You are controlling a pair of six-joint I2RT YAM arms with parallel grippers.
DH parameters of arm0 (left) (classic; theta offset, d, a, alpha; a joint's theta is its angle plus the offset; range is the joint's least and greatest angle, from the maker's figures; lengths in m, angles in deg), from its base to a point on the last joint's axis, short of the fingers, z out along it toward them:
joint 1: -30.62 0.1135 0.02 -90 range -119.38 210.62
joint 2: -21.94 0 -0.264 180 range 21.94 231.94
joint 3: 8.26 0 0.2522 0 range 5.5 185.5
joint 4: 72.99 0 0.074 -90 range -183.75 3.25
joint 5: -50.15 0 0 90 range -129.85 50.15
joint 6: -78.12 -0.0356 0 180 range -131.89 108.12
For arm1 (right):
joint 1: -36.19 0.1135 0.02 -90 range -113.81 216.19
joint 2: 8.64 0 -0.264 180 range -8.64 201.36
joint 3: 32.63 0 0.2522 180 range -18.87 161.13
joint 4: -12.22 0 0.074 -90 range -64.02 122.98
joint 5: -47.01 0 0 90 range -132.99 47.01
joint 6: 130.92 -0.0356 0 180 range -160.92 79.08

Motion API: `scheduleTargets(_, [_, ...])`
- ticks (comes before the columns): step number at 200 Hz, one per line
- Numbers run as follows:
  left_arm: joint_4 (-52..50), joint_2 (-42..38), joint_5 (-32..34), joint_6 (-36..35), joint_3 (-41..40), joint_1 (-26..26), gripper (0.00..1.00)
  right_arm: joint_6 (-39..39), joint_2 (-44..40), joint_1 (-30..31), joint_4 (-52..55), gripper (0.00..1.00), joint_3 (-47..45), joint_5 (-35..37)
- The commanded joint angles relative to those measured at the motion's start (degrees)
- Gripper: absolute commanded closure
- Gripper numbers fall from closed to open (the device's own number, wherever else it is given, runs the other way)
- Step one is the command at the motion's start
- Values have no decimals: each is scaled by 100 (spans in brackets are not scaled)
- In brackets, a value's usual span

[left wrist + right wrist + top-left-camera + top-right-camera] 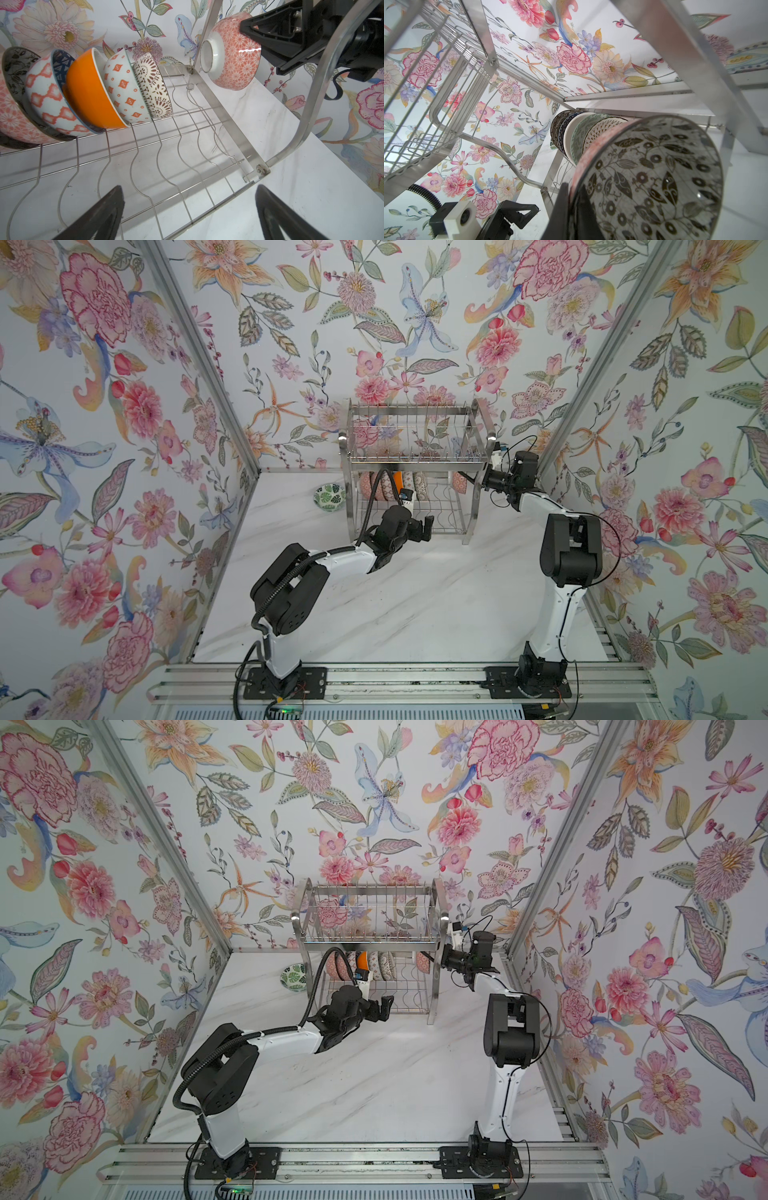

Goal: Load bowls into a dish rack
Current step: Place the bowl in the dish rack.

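Observation:
The dish rack (415, 466) (370, 942) stands at the back of the table. Several bowls (91, 91) (577, 135) lean in a row on edge along its wavy lower wires (187, 145). My right gripper (467, 480) (571, 207) is shut on the rim of a bowl (234, 52) (654, 182), pink outside and black-white floral inside, held in the air on edge at the lower tier's right end. My left gripper (428, 526) (187, 218) hangs open and empty in front of the lower tier. A green leaf bowl (329, 496) (293, 977) sits on the table left of the rack.
Floral walls close in the marble table (415, 605) on three sides. The rack's curved steel leg (311, 93) stands to the right of the held bowl. The upper tier's upright prongs (415, 423) hold nothing.

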Motion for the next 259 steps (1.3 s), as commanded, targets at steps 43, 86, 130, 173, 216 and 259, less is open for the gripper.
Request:
scheduleTargets(43, [-189,-151,168,-178,-2,-57,1,-1056,445,98,-1829,100,-120,-521])
scheduleTargets(86, [-374,-253,275,-266,-92,-58,1,-1376,681,123,-2272,100,-98,-576])
scheduleTargets(130, [-516,-290,359,-323,-76,-65,1,-1755,1048,219,-2635,100,178,-723])
scheduleTargets(173, [-585,-250,357,-278,-22,-56,1,-2079,1248,375,-3028,100,219,-743])
scheduleTargets(216, [-648,-222,340,-277,32,-59,1,-2305,1445,528,-3282,100,304,-684])
scheduleTargets(259, [-691,-289,358,-270,-36,-66,1,-2906,1744,534,-3907,100,485,-570])
